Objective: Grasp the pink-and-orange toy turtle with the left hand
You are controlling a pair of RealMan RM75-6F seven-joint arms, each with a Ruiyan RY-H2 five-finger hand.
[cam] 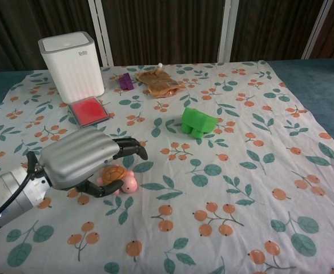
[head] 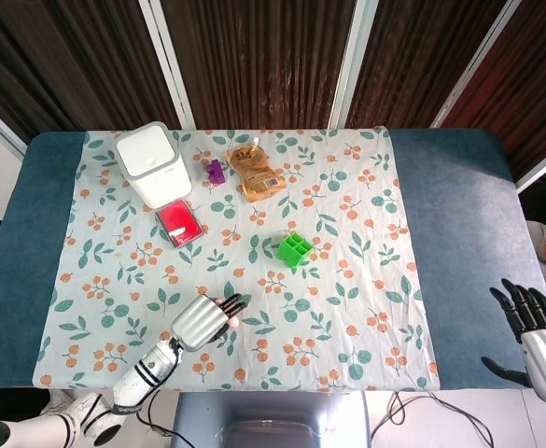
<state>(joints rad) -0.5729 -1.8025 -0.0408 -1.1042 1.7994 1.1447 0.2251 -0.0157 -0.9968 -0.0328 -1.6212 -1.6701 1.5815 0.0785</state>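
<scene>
Robot's left hand [cam: 81,162] arched over a toy turtle [cam: 116,178] near the counter's front-left.

Fingers spread above the shell, thumb curled beside it; not yet closed, nothing held. The turtle looks small, light, hard and smooth, best pinched across its shell. Right hand [head: 537,331] idle, spread. The green tray [cam: 198,122] looks empty.

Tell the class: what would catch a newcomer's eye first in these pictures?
Probably the silver left hand near the front of the flowered cloth, its dark fingers arched over the pink-and-orange toy turtle. Next, the bright green block mid-table and the white box at the back left.
</scene>
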